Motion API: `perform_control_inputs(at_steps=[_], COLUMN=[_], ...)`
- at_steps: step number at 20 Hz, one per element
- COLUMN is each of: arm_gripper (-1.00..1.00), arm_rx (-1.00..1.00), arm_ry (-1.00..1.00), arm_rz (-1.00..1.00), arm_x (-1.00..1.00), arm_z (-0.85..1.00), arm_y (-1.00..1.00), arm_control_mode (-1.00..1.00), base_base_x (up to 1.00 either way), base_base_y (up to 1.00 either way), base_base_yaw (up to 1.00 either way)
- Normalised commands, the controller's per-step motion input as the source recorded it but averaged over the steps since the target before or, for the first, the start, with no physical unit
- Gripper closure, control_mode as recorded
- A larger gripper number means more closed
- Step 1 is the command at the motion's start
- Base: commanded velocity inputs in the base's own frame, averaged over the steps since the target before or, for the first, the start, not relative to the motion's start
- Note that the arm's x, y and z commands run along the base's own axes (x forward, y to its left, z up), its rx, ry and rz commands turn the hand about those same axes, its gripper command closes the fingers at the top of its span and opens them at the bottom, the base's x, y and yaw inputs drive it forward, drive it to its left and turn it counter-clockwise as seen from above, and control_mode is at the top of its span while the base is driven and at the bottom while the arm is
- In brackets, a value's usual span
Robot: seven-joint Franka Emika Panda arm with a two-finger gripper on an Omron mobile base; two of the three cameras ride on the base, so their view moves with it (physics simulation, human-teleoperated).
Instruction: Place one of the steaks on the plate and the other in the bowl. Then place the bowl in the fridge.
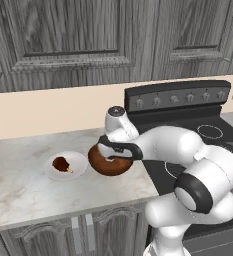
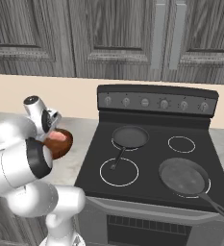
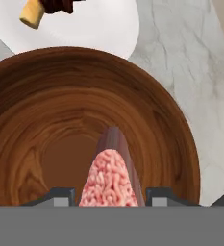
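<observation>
A: Item one, the flat pale pink steak slab (image 3: 109, 180): it is seen edge-up between the gripper (image 3: 111, 198) fingertips, low inside the round, glossy reddish-brown wooden bowl (image 3: 46, 125). Whether the bowl floor is touched cannot be told.

B: Item two, the dark brown steak lump with yellowish tip (image 1: 61, 163)?

A: Recorded as lying on the small round white plate (image 1: 79, 160), just beside the bowl on the pale marbled countertop (image 1: 18, 185).

B: Step in hand?

A: Judged to be the second placing, steak into bowl. A release is called for next, then a grasp of the bowl for the fridge.

B: Gripper state?

A: Partly closed, clamped on the pink slab, over the bowl.
</observation>
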Motion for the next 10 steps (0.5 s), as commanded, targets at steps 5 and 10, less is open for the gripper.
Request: perform_control_inputs(at_steps=[5, 10], arm_gripper=[1.0, 1.0], arm_rx=[0.0, 0.0], arm_ry=[0.1, 0.03], arm_rz=[0.06, 0.05], arm_x=[0.0, 0.0], arm_z=[-0.46, -0.49], arm_y=[0.2, 0.02], arm_control_mode=[-1.0, -1.0], base_base_x=[0.0, 0.0], base_base_y=[0.0, 0.0], base_base_yaw=[0.0, 0.0])
